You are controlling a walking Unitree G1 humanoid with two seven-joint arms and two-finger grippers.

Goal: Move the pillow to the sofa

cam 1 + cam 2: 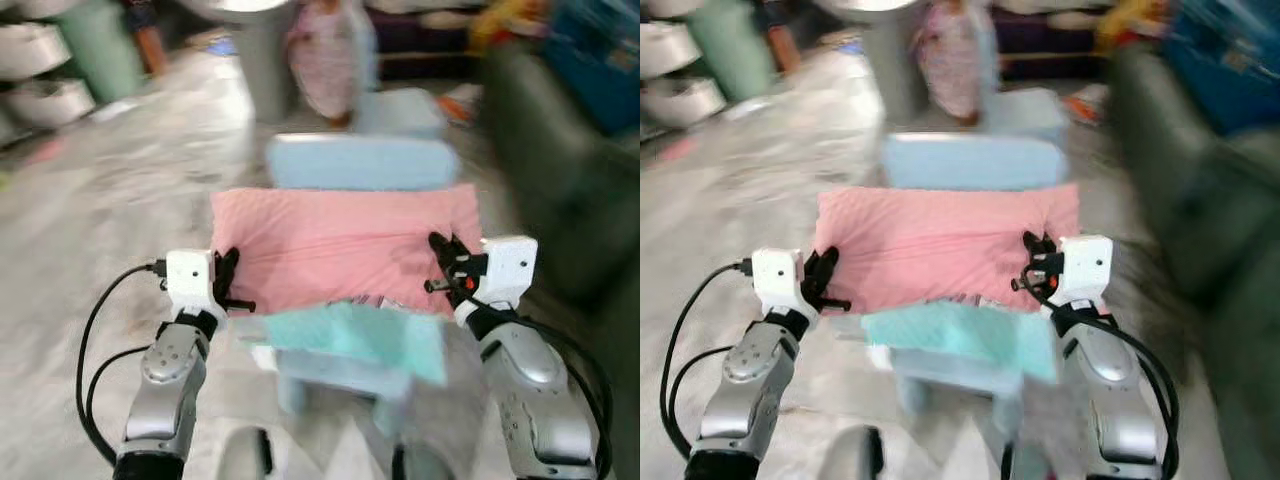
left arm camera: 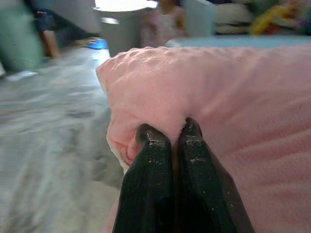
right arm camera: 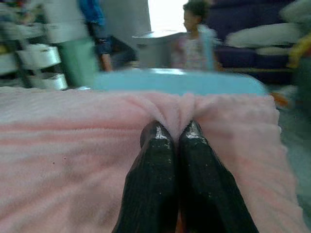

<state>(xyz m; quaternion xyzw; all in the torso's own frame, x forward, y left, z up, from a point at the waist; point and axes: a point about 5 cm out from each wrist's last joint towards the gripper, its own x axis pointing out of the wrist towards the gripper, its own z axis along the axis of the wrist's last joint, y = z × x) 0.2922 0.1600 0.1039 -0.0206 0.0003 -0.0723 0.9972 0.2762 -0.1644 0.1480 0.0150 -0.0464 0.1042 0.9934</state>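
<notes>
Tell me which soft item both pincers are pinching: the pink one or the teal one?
The pink pillow: left pincer and right pincer each clamp an end of it. The teal cloth just hangs below, ungripped.

Pink pillow (image 1: pixel 345 245) flat, pinched both ends, over blue chair (image 1: pixel 360 162).

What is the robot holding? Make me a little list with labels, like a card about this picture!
Thing held: pink pillow, soft and fuzzy
Left gripper: fingers shut, pinching the pillow's left edge
Right gripper: fingers shut, pinching the pillow's right edge
Under the pillow: a small light blue chair with a mint green cloth draped over its front
To the robot's right: a dark sofa
Behind: grey bin, a person standing near it
Picture: blurry
</notes>
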